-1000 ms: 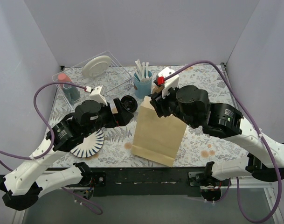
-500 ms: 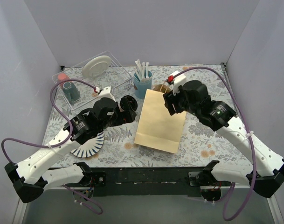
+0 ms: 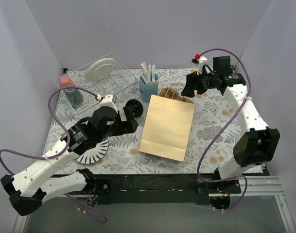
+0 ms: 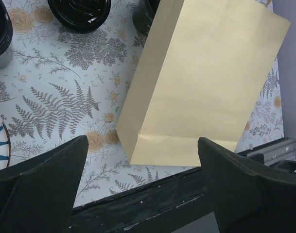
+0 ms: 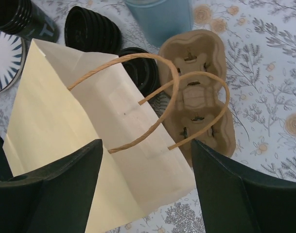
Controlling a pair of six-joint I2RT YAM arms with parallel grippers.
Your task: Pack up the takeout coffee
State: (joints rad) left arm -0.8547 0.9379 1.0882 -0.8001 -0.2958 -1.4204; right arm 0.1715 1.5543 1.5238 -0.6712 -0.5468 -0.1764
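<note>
1. My right gripper has let go of the brown paper bag. A second ago it held the bag's top up off the counter. Now the bag stands with its mouth open, and its twine handles are draped over the cardboard cup carrier at the far end.
2. That arm has drawn back to the far right. Its fingers stand wide apart, just beyond the handles, with nothing between them.
3. My left gripper is also spread and empty, well above the counter by the bag's near left corner. It has shifted only a little.
4. The takeout coffee stands upright on the counter just left of the bag's far end. Its lid is on, it is outside the bag, and neither gripper touches it.
5. As I judge it, the standing bag has an open mouth to drop a cup into, but packing has not started. The bag already stands open for the coffee to go in.
</note>
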